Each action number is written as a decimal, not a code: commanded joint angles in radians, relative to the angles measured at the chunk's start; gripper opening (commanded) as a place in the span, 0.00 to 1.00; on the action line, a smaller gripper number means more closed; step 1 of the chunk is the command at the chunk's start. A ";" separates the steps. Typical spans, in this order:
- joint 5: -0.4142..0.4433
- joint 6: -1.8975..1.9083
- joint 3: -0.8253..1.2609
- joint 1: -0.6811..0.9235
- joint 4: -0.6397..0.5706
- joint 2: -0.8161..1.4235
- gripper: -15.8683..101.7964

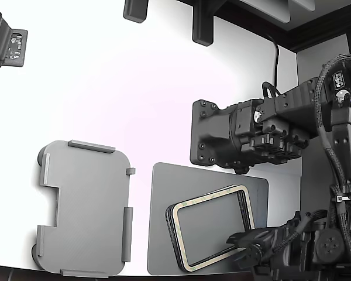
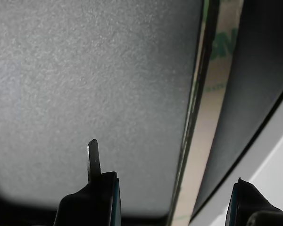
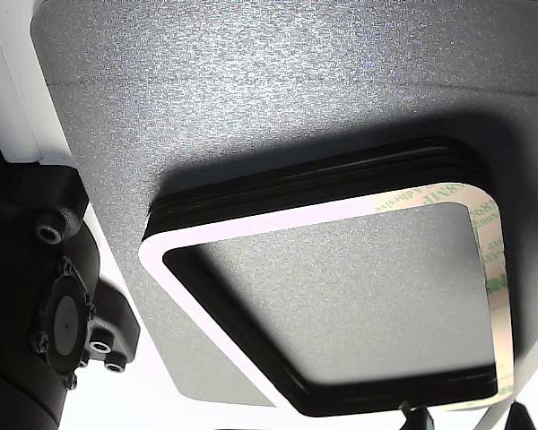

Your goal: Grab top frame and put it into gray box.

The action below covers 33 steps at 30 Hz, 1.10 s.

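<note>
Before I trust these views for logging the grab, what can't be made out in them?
- Pincer grip: the exterior view is too small; the wrist view cuts off its fingers.
- Frame count: the other view shows stacked black edges, too fine to count.
- Dark mat: partly behind the arm.

One stack of ring frames (image 1: pixel 213 227) lies on one dark gray mat (image 1: pixel 164 222); the other view shows several black edges layered under the cream top frame (image 3: pixel 341 215), though the exact number cannot be told. One light-gray tray (image 1: pixel 85 208) sits on the white table (image 1: pixel 105 76). A large black arm shows in the exterior view, its gripper (image 1: pixel 245 241) low by the stack.
</note>
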 commanded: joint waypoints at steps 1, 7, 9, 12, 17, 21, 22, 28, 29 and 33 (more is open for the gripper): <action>-0.008 0.005 -0.038 0.006 -0.003 0.002 0.94; -0.025 0.044 -0.038 0.057 -0.028 -0.029 0.93; -0.029 0.063 -0.031 0.067 -0.037 -0.032 0.93; -0.041 0.086 -0.028 0.077 -0.041 -0.034 0.92; -0.081 0.117 -0.029 0.081 -0.052 -0.051 0.88; -0.104 0.129 -0.031 0.089 -0.049 -0.063 0.86; -0.104 0.140 -0.031 0.092 -0.048 -0.064 0.85; -0.058 0.195 -0.049 0.110 -0.037 -0.095 0.79; -0.054 0.202 -0.049 0.114 -0.037 -0.095 0.79; -0.032 0.249 -0.049 0.140 -0.037 -0.095 0.78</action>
